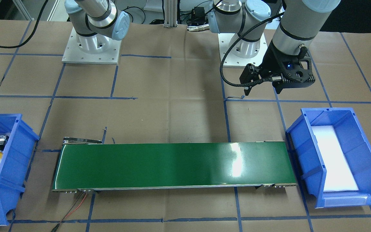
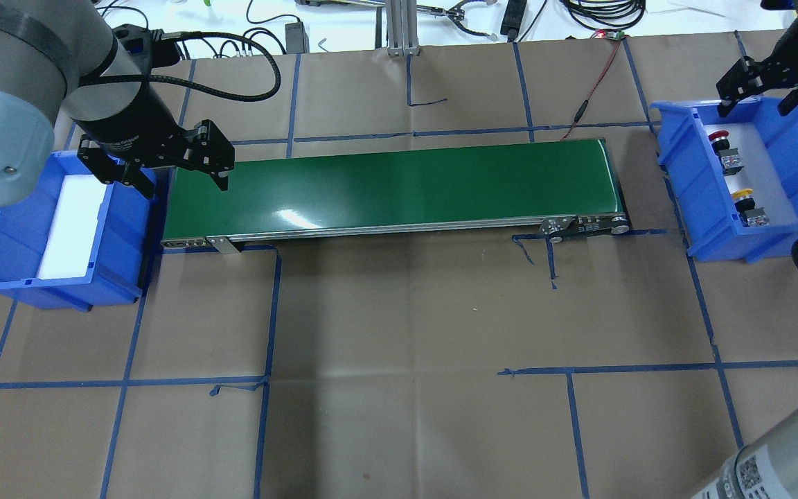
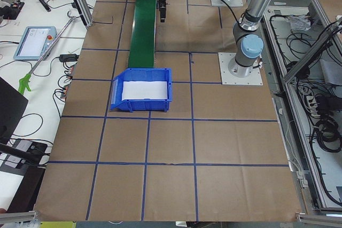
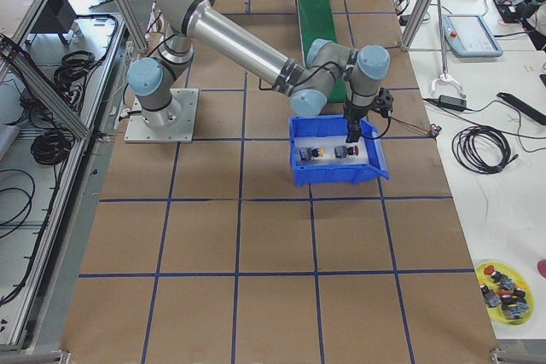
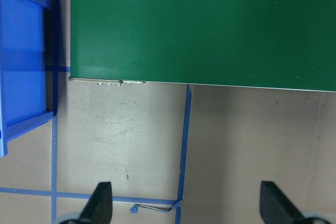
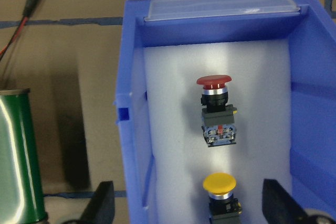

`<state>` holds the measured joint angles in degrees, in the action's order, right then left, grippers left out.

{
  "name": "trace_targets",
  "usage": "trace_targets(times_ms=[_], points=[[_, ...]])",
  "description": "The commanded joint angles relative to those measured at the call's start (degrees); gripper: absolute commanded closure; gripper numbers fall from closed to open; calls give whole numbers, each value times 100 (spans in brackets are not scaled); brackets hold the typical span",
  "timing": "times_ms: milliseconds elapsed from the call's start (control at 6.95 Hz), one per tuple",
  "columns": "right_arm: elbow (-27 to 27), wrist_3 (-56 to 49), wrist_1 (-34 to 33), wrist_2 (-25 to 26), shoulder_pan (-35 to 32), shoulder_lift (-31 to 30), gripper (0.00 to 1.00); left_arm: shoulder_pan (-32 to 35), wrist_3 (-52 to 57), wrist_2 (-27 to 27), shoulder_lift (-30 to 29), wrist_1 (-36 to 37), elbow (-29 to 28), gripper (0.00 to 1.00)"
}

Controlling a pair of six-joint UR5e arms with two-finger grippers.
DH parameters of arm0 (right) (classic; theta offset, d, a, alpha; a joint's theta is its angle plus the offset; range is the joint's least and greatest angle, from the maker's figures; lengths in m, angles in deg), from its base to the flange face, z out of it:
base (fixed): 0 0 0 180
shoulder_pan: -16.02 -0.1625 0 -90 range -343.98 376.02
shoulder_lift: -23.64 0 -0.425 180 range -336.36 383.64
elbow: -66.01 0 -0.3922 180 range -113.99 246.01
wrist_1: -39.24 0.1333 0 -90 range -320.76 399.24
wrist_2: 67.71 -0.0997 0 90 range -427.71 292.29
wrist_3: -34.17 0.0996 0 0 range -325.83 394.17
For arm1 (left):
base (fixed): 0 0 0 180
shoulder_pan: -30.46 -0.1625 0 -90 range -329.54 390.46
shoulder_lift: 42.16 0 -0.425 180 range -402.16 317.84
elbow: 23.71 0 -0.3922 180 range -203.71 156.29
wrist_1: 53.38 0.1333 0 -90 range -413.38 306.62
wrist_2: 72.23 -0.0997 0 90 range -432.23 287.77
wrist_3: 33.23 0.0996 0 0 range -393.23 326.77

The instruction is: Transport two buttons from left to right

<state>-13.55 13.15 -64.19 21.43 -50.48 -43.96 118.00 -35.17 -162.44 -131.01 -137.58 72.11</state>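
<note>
Yellow button [image 6: 219, 183] is cropped at the wrist view's edge, red button [image 6: 215, 109] clear (the 2 share the blue bin [image 6: 134, 129]); right gripper [image 2: 756, 109] and left gripper [image 2: 185, 188] hang spread, empty.

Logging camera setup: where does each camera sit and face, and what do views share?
Front-facing: across the table, facing the bases; left gripper shows.
Overhead: behind the robot, down on the conveyor belt; right gripper too.
Exterior left: table's end, along the belt; left arm nearest.
Exterior right: opposite end; right arm over blue bin.
Left wrist: down at the belt's end; its fingertips.
Right wrist: down at red button, yellow button; gripper open.
Shared: overhead and right wrist show both buttons.
</note>
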Motion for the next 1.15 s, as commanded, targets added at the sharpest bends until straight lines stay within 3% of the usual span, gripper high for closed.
trace_targets(times_ms=[0, 432, 720, 1008], points=[[-24, 887, 820, -2, -720, -646, 0, 0, 0, -5, -1, 0, 7, 0], [29, 889, 1517, -55, -2179, -1894, 0, 0, 0, 4, -1, 9, 7, 0], [-32, 837, 1763, -72, -2411, -1984, 0, 0, 0, 4, -1, 9, 7, 0], [2, 872, 2807, -63, -2456, -2028, 0, 0, 0, 4, -1, 9, 7, 0]])
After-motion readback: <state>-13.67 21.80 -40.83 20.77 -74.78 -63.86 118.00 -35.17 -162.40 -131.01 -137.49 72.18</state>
